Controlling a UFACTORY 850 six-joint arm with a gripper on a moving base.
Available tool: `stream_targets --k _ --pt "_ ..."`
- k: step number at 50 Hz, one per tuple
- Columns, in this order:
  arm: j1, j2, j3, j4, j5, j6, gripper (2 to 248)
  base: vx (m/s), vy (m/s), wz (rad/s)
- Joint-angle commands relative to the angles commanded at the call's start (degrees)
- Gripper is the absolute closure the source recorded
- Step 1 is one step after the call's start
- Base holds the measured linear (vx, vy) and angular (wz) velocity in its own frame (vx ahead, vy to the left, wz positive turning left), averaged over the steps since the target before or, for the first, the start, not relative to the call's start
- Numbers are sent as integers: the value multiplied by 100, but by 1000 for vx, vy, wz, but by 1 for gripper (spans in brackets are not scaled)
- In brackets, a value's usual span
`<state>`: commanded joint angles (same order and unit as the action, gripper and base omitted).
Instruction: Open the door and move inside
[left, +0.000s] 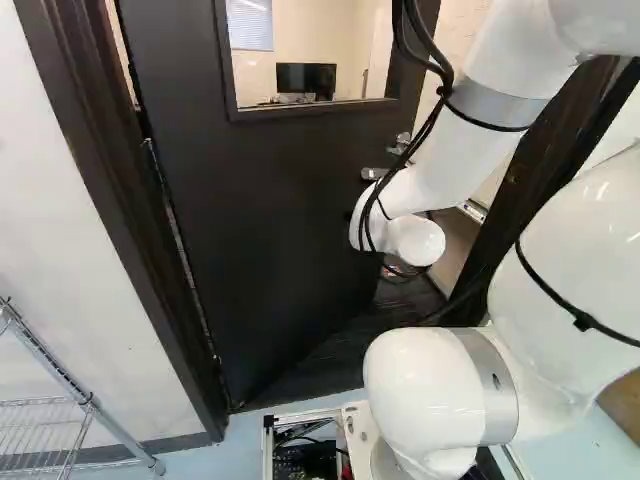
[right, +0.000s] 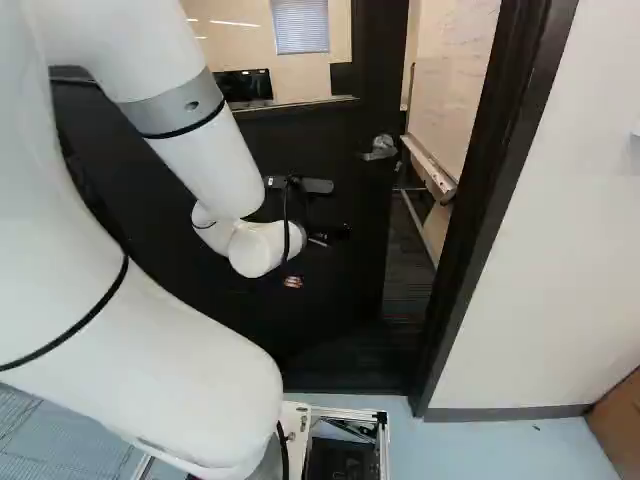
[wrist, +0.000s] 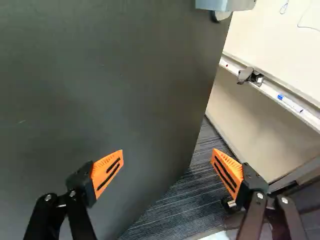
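Observation:
The dark door (left: 250, 210) stands partly open, swung away from the base, with a gap at its free edge beside the frame (right: 500, 200). Its metal handle (right: 378, 148) is above and to the right of my gripper (right: 293, 281), which is largely hidden by the wrist in the base views. In the wrist view the gripper (wrist: 167, 159) is open, with nothing between its fingers. One orange pad (wrist: 107, 172) shows against the door face, the other (wrist: 227, 172) against the carpet beyond the door's free edge. Whether either touches the door I cannot tell.
Beyond the gap are a whiteboard (right: 443, 110) with a marker tray (wrist: 285, 97) and dark carpet (wrist: 185, 205). A wire rack (left: 90, 410) stands by the wall left of the doorway. A brown box (right: 615, 425) is at the far right. A monitor (left: 306, 78) shows through the door's window.

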<state>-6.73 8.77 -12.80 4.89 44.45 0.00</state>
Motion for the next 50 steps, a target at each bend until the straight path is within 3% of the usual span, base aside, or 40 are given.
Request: stream_targets --k 18,50 --pt "0 0 0 0 0 0 3 98 22 -6" --pt "50 -77 -71 31 0 0 3 3 1 1"
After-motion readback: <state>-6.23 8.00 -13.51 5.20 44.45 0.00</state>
